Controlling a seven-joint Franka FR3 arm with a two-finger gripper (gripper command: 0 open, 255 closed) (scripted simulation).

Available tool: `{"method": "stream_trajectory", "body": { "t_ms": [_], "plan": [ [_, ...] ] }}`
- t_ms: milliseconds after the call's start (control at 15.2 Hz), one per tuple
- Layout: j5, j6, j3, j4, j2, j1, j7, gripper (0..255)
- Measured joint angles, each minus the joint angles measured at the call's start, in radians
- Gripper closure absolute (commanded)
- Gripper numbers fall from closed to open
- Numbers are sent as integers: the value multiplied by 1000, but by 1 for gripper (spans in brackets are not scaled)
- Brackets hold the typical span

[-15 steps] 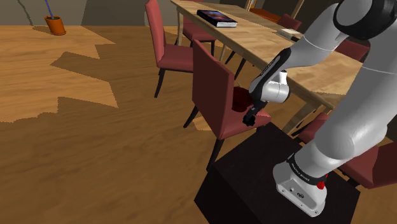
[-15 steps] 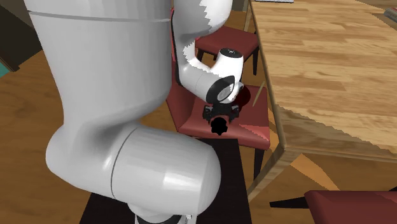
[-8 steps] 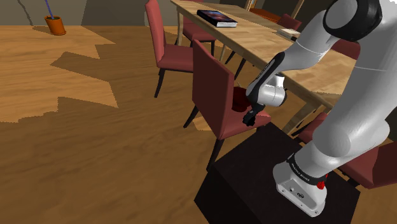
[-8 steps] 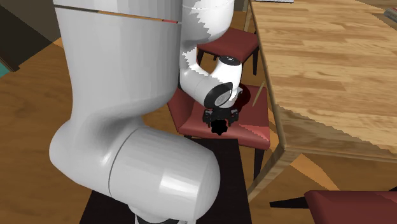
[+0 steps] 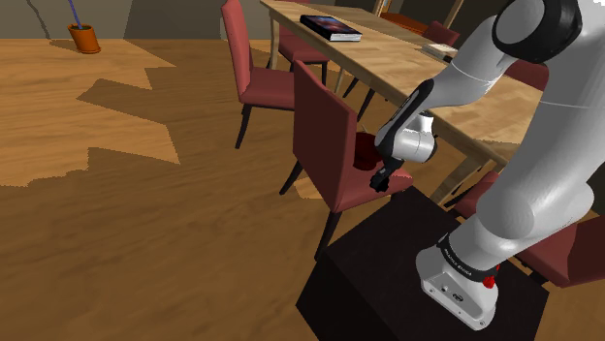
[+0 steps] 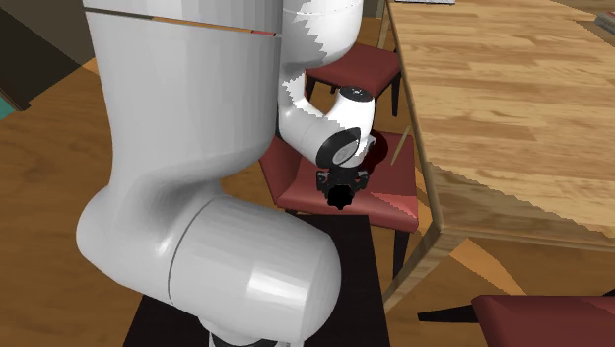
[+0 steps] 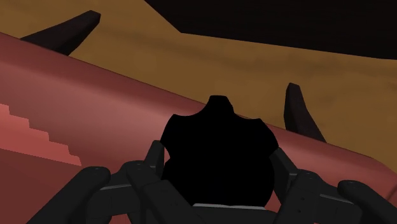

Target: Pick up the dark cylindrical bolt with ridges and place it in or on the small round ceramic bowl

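The dark ridged bolt (image 7: 219,149) lies on the red chair seat (image 7: 76,108) and is drawn pure black. My gripper (image 7: 219,162) is down over it, one black finger pressed against each side, shut on the bolt. From the second exterior view the bolt (image 6: 339,198) shows as a black knob just under the gripper (image 6: 340,185), at the seat's near edge. In the shoulder view the gripper (image 5: 380,181) hangs low over the same seat (image 5: 361,189). A small dark red bowl (image 5: 366,152) sits further back on that seat, partly behind the wrist (image 6: 381,148).
A long wooden table (image 5: 456,92) runs beside the chair, with a dark book (image 5: 330,27) on it. More red chairs (image 5: 254,77) stand around it. The black stand (image 5: 407,271) is close to the chair's side. An orange pot (image 5: 84,38) stands far off on the wooden floor.
The hand came down onto the bolt on the seat, then stopped. The fingers drew in against the bolt's sides. The bolt still rests on the seat.
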Motion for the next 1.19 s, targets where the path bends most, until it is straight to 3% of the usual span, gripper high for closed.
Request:
{"method": "stream_trajectory", "body": {
  "t_ms": [528, 858, 1188],
  "plan": [
    [-3, -6, -8, -4, -8, 7, 4, 255],
    [-55, -64, -88, -29, -88, 77, 47, 255],
    [-157, -138, -193, -55, -188, 160, 128, 255]
  ]
}}
